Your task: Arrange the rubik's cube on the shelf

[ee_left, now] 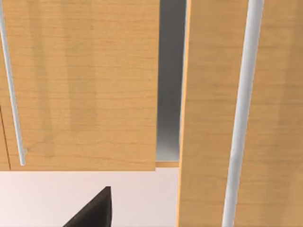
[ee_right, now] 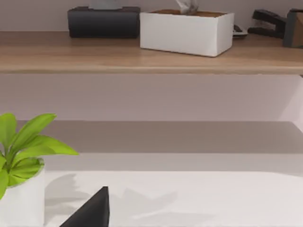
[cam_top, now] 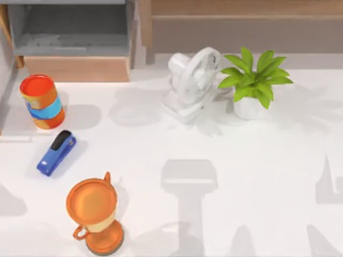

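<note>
While both arms sit off the tabletop [cam_top: 225, 176] | hand states: cannot tell | rubik's cube: nowhere I can spot | shelf [cam_top: 241, 8] behind potted plant [cam_top: 254, 80] | tip: find cube before reaching

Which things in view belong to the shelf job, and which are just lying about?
Job: shelf.
Lying about: orange can, blue stapler, orange trophy, white fan, potted plant, grey compartment, white box on the shelf.
</note>
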You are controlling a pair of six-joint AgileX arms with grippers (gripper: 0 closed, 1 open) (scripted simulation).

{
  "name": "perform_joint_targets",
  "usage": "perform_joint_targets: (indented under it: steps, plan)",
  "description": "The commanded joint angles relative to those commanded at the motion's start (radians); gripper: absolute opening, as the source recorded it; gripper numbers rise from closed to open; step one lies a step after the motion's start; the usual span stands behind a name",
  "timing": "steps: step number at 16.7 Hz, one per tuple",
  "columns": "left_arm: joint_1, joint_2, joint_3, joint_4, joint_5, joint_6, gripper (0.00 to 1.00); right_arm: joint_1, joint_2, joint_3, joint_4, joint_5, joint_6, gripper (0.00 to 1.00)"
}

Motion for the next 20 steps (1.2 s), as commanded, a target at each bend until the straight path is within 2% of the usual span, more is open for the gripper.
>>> perform_joint_targets:
  steps: [4,8,14,20]
  plan:
    - [0.03,0.017,0.051,-0.054,-0.039,0.004,1.0,0.0,0.0,0.0,0.0,0.0,0.0,1.0]
    - [0.113,0.058,0.244,-0.272,-0.161,-0.006,1.0,0.0,0.0,0.0,0.0,0.0,0.0,1.0]
    - [0.159,0.123,0.705,-0.832,-0.379,-0.156,1.0,0.0,0.0,0.0,0.0,0.0,0.0,1.0]
    - [0.049,0.181,1.225,-1.517,-0.57,-0.48,1.0,0.0,0.0,0.0,0.0,0.0,0.0,1.0]
